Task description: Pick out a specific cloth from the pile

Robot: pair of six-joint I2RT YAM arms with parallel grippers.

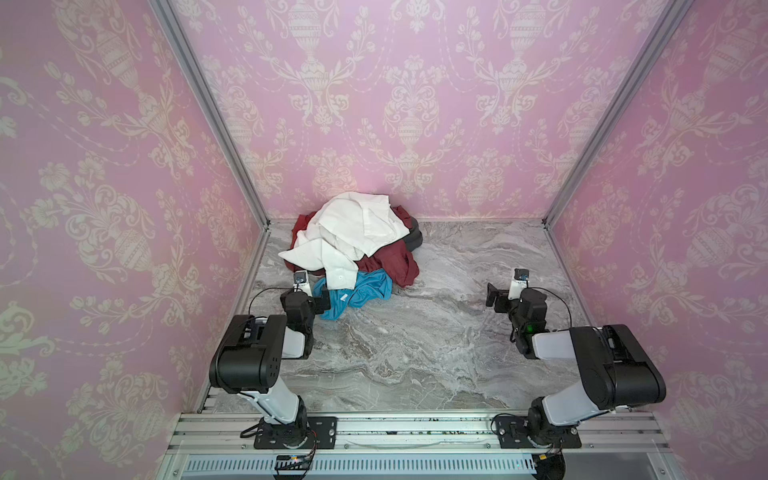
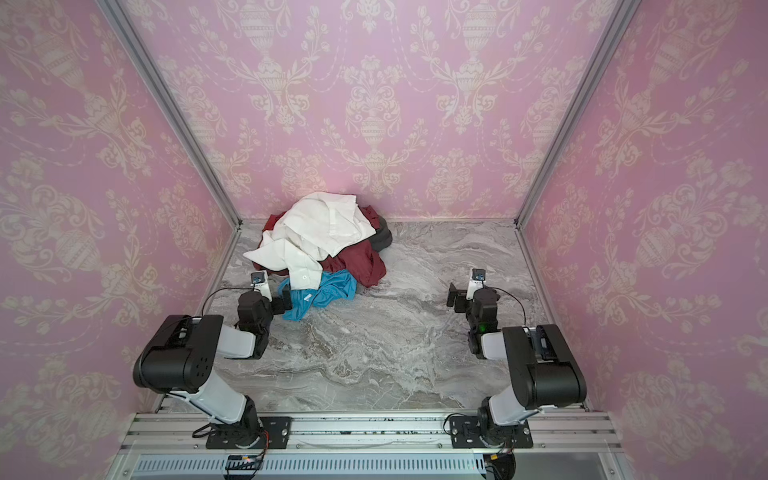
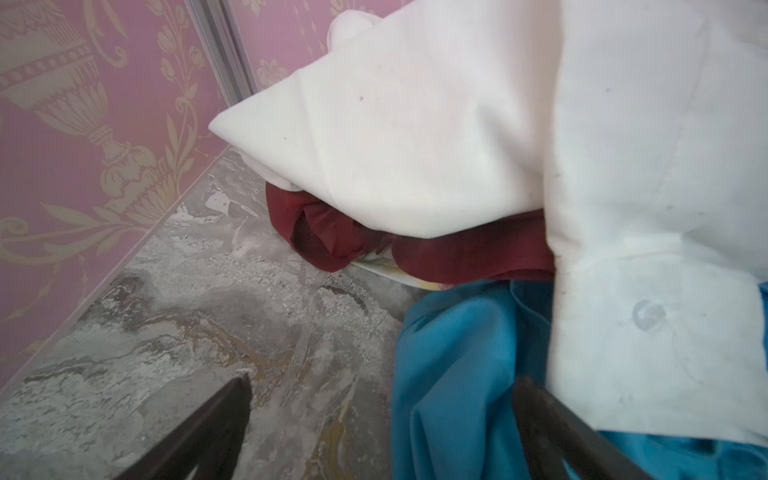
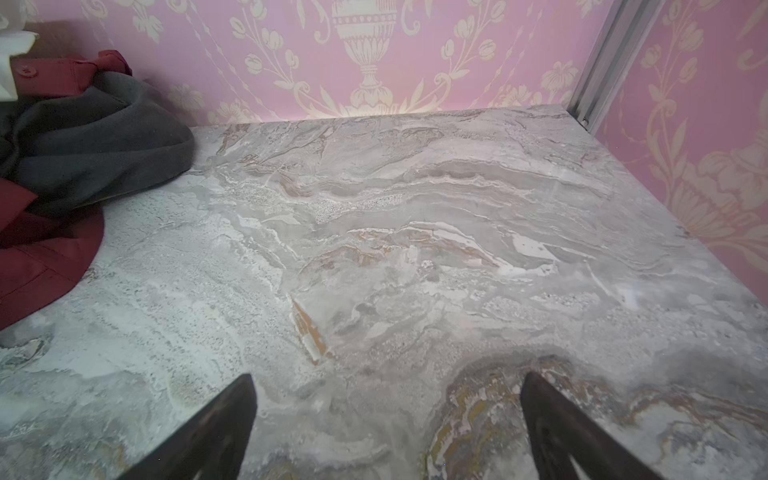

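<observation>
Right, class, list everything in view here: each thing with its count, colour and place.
white shirt: one, white, top of the pile
cloth: one, turquoise-blue, white tag, front of the pile, partly under the white shirt
dark red garment: one, beneath the white shirt
dark grey garment: one, pile's back right
table: one, grey marble pattern, under everything
walls: three, pink floral, around the table
left gripper: one, black, open at the cloth's edge
right gripper: one, black, open over bare table
</observation>
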